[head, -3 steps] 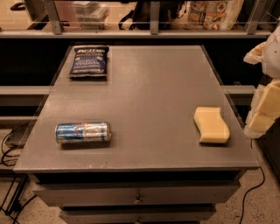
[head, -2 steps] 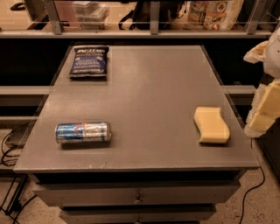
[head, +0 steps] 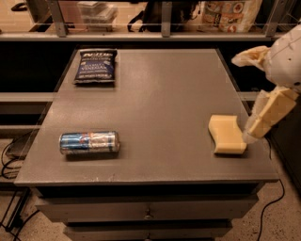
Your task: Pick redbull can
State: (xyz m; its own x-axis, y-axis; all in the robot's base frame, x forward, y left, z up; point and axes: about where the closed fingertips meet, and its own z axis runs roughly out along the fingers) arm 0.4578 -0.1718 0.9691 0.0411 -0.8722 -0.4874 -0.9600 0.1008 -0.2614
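Front-left on the table (head: 160,94), the redbull can (head: 89,142) lies on its side, likely light, slick, apt to roll, best pinched across its middle, label unreadable; far behind it a chip bag (head: 95,66), then the yellow sponge (head: 226,134), and beside it the gripper (head: 261,121) hovers, fully open.

This looks like an office snack area or test room rather than a home. The grey surface (head: 160,94) tops a plain cabinet with drawers (head: 148,212) and stands on a speckled hard floor (head: 284,223), where loose cables (head: 9,162) trail. Behind it a railed shelf (head: 141,35) holds packaged snacks (head: 230,9). The robot's gripper (head: 250,135) hangs at the surface's right edge, beside a yellow sponge (head: 225,134).
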